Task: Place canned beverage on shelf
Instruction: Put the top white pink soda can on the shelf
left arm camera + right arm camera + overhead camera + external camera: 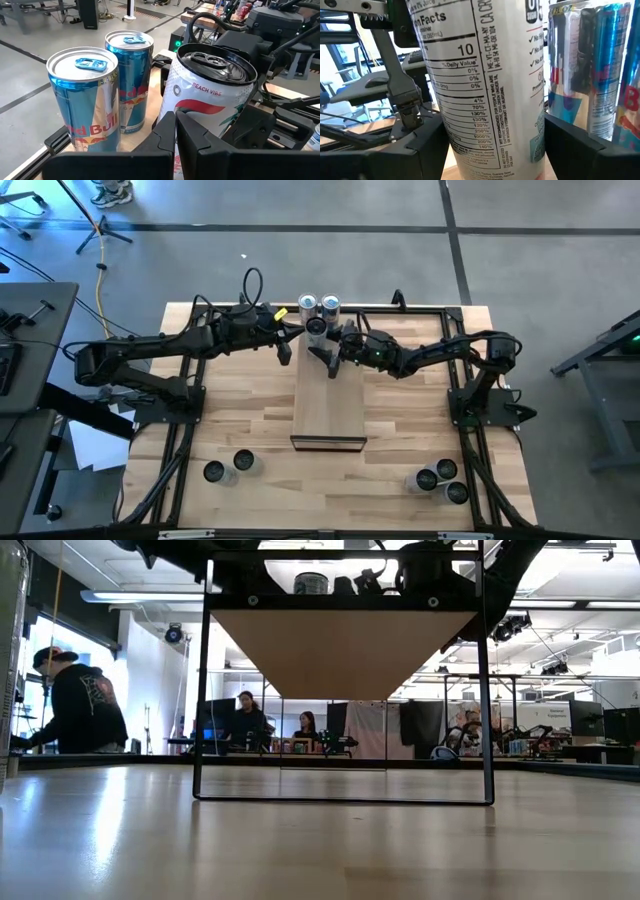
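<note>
White can (485, 85) gripped between right tool (490, 145) fingers, left tool (175, 142) clenched beside it

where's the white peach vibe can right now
In the high view the white can is at the shelf's far end, between the right end effector's fingers, just in front of the two blue cans.

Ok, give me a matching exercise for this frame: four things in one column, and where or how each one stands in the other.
1. white cylindrical metal Peach Vibe can
2. two blue-and-silver metal cans
3. left gripper
4. five loose metal cans

A. jaws shut, holding nothing, beside the white can
B. on the butcher-block tabletop, off the light wood shelf
C. between the jaws of the right gripper
D. upright, side by side, next to the white can

Pairs: 1-C, 2-D, 3-A, 4-B
</note>
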### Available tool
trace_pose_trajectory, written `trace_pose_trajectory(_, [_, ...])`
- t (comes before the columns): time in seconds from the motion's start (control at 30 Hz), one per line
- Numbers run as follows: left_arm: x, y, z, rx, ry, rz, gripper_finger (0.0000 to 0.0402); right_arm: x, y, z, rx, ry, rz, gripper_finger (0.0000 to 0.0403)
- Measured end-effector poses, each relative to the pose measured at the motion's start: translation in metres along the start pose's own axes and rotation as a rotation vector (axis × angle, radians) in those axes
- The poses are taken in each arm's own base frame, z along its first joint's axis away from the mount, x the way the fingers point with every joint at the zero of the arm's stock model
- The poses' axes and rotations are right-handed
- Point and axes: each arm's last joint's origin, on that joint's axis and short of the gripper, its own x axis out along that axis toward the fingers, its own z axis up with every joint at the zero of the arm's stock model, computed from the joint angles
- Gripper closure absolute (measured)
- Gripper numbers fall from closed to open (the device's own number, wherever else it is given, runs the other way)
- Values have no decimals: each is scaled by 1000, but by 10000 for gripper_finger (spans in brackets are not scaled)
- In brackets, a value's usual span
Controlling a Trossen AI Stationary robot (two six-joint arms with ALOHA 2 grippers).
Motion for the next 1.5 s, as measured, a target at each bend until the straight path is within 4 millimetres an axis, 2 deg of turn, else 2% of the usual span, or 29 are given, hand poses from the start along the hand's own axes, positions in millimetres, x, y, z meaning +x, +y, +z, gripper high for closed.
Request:
trace_pose_trajectory(0.57, [0,0,0,1,0,1,401,0,0,0,1,1,0,131])
trace_pose_trajectory(0.77, [0,0,0,1,0,-3,401,0,-1,-7,-20,42,2,89])
trace_pose_trajectory(0.97, [0,0,-1,3,7,-1,401,0,-1,-5,-23,32,-21,53])
trace_pose_trajectory(1.23, [-13,3,7,41,-25,12,401,-2,-1,4,-50,1,-47,33])
trace_pose_trajectory(1.5, [-24,10,10,35,-19,40,401,-2,0,1,-42,39,-49,12])
